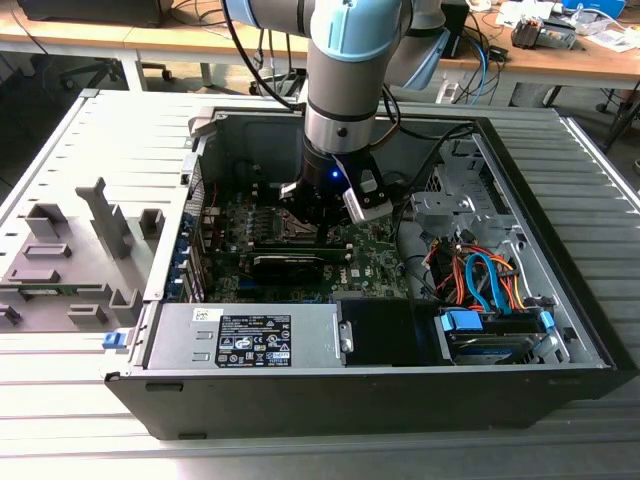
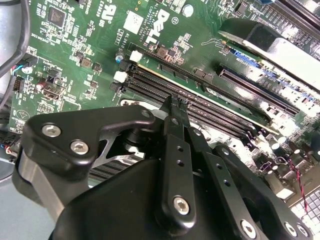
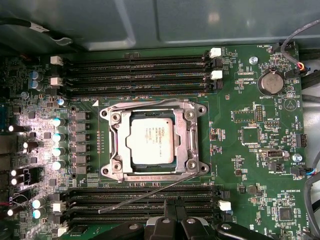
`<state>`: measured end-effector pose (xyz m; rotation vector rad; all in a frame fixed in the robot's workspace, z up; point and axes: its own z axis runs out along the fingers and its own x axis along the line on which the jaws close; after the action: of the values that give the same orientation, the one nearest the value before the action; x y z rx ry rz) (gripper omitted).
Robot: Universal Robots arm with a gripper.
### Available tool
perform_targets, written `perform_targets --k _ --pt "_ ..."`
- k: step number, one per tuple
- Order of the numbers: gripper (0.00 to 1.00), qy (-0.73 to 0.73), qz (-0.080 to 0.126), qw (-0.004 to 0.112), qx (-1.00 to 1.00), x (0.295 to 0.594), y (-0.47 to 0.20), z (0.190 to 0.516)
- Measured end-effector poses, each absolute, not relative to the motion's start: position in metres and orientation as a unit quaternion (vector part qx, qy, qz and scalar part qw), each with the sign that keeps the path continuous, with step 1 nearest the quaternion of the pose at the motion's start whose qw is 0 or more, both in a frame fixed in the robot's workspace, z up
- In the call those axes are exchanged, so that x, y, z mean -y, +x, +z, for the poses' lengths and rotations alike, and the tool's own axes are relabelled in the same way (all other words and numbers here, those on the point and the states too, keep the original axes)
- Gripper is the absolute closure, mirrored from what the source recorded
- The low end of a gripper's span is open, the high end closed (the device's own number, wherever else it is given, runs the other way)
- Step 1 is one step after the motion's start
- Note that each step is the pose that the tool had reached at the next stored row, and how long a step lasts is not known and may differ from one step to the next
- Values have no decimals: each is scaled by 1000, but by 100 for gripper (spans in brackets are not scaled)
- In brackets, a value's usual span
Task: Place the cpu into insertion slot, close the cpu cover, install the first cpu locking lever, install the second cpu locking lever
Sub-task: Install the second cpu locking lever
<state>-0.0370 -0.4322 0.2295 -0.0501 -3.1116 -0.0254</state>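
Note:
In the first wrist view the cpu (image 3: 152,137) lies flat in the insertion slot (image 3: 177,141), silvery top up. The cpu cover (image 3: 116,145) is down around it, and the chip shows through its window. One thin wire locking lever (image 3: 145,103) runs along the cover's edge on the case-wall side. A second locking lever (image 3: 145,195) slants loosely across the memory slots on the opposite side, between the cover and my fingertips. My gripper (image 3: 173,207) hovers over those memory slots with its black fingers (image 2: 172,120) together and nothing between them. In the exterior view the gripper (image 1: 312,222) hangs inside the open computer case.
Long black memory slots (image 3: 140,75) flank the socket on two sides. A coin battery (image 3: 270,81) sits on the green board. The exterior view shows the power supply (image 1: 245,335), coloured cables (image 1: 480,280) on the exterior view's right and a grey fixture (image 1: 70,260) on its left.

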Motion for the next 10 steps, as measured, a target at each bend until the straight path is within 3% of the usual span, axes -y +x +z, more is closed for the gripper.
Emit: perform_targets --k 10 --pt "89 -16 -8 15 1000 427 -37 229"
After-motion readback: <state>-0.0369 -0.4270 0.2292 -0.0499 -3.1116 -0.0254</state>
